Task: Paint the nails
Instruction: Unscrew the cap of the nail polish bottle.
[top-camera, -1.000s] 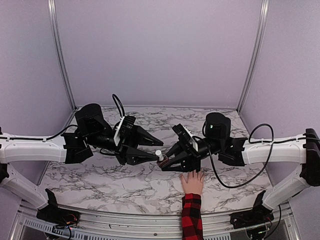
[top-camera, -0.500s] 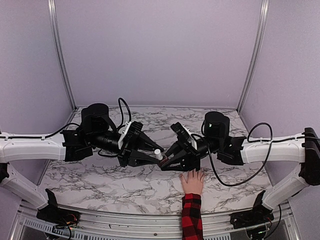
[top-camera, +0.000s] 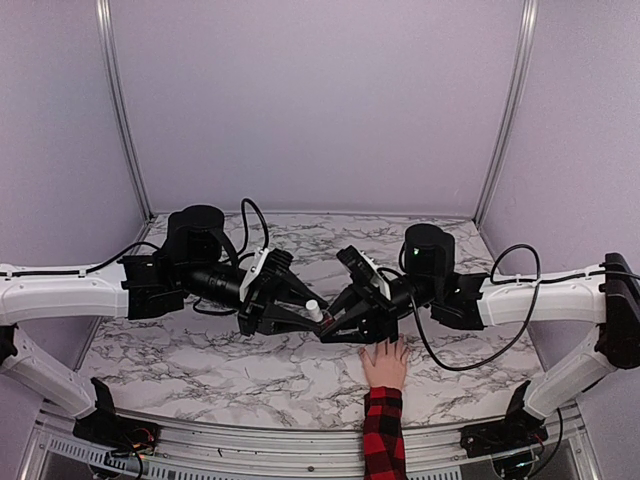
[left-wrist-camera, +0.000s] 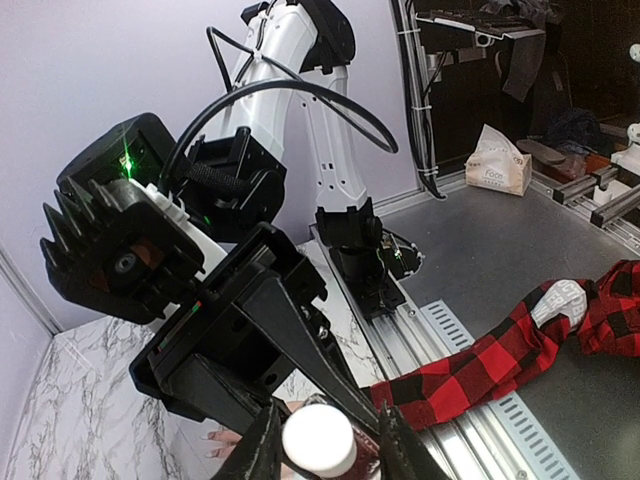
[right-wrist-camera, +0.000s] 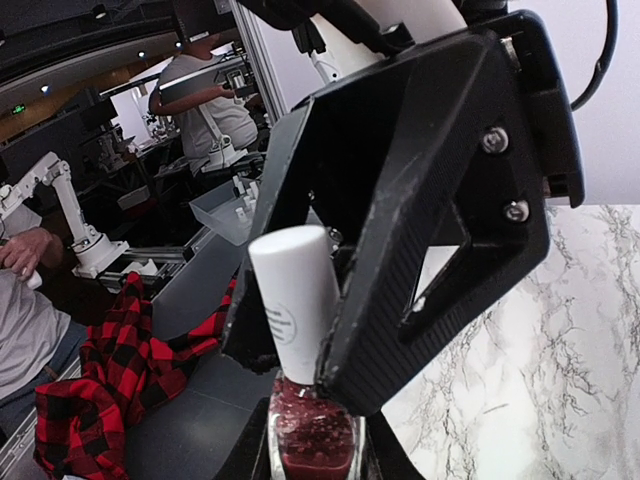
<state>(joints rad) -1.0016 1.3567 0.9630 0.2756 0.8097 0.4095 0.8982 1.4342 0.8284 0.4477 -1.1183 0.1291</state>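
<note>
- The nails (top-camera: 388, 346) tip the fingers of a hand (top-camera: 385, 366) lying flat on the marble surface (top-camera: 200, 360) near its front edge. The plaid sleeve (top-camera: 383, 430) runs back toward the arm bases. The nails are too small in the top view for us to read any polish on them.
- Right jaws: closed on the body of the polish bottle (right-wrist-camera: 312, 432), held clear of the surface.
- Left jaws: they straddle the bottle's white cap (left-wrist-camera: 318, 440), one finger on each side with little room left. We cannot tell whether they pinch it yet.
- Key relation: the bottle is tilted, cap end toward the left arm (top-camera: 70, 298). The hand's long axis runs near to far, fingers pointing away from the bases. The nails lie just nearward and to the right of where the two sets of jaws meet, so the right arm (top-camera: 540, 298) is the nearer one.
- Judgement: the cap must come off before any nail is reached.
- Versus a second ago: the left arm has dipped slightly and its jaws, then spread wide, have narrowed around the cap. The bottle has drifted slightly left. The hand is unmoved.
</note>
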